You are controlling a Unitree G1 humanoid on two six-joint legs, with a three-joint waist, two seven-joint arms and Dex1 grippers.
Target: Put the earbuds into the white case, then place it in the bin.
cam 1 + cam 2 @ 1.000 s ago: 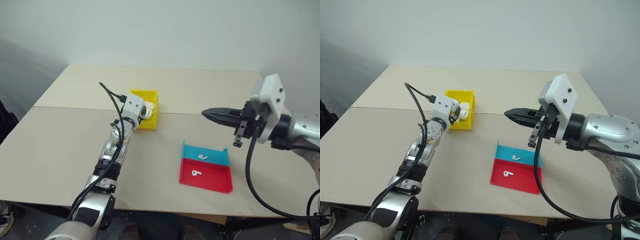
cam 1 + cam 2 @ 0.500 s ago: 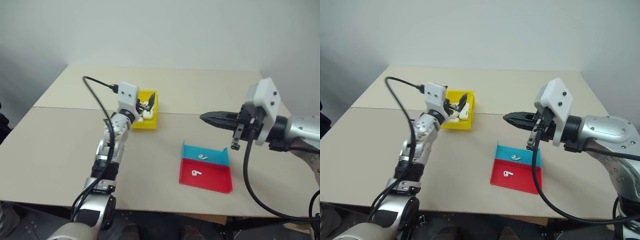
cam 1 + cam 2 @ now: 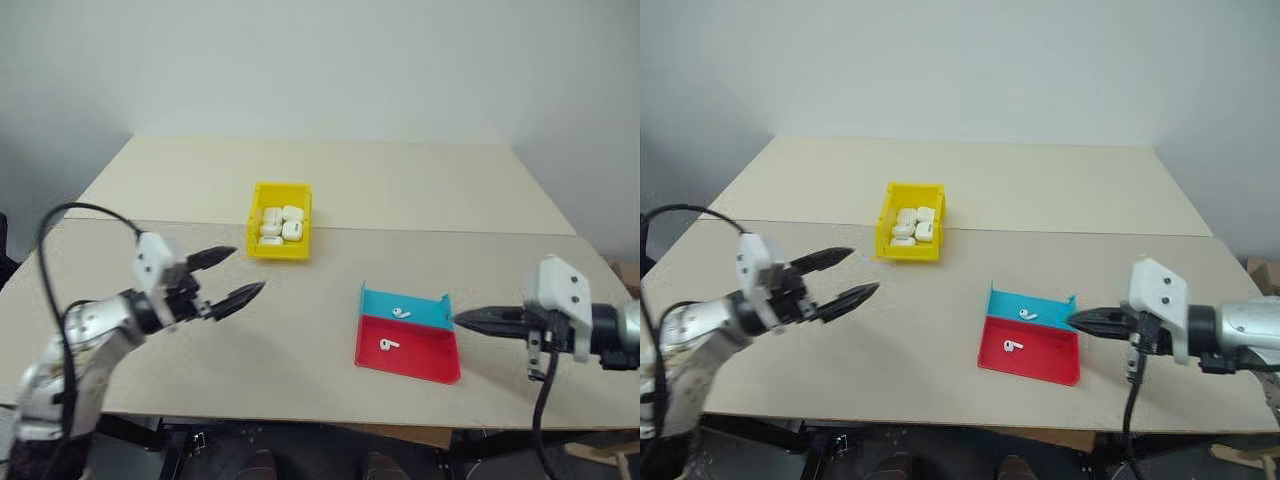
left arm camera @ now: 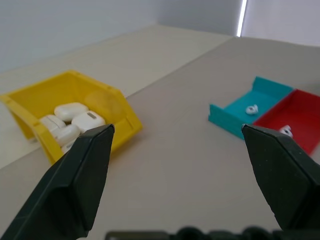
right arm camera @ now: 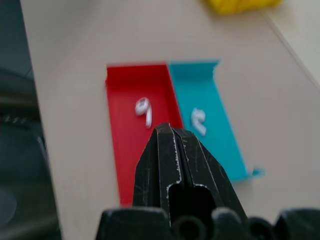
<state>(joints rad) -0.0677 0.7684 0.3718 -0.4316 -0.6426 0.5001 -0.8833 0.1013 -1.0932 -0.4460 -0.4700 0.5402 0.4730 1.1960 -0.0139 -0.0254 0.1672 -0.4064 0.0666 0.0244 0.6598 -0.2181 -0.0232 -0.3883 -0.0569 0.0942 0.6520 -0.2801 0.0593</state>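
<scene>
The yellow bin (image 3: 279, 241) stands at mid-table with several white cases (image 3: 280, 224) lying inside; I cannot tell them apart. My left gripper (image 3: 249, 268) hovers open and empty over the table, nearer me and left of the bin, pointing toward it. In the left wrist view its wide-apart fingers (image 4: 75, 185) frame the bin (image 4: 122, 110) and the tray. Two earbuds lie in the tray, one (image 3: 401, 313) in the blue half and one (image 3: 387, 345) in the red half. My right gripper (image 3: 460, 319) is shut and empty, its tip just right of the tray.
The shallow red-and-blue tray (image 3: 420, 362) sits right of centre, near the table's front edge. A seam runs across the tan tabletop beneath the bin. A plain wall rises behind the table.
The left gripper opened over the bin, left a white case in it, and pulled back toward the near left. The right gripper sank and swung right, ending beside the tray.
</scene>
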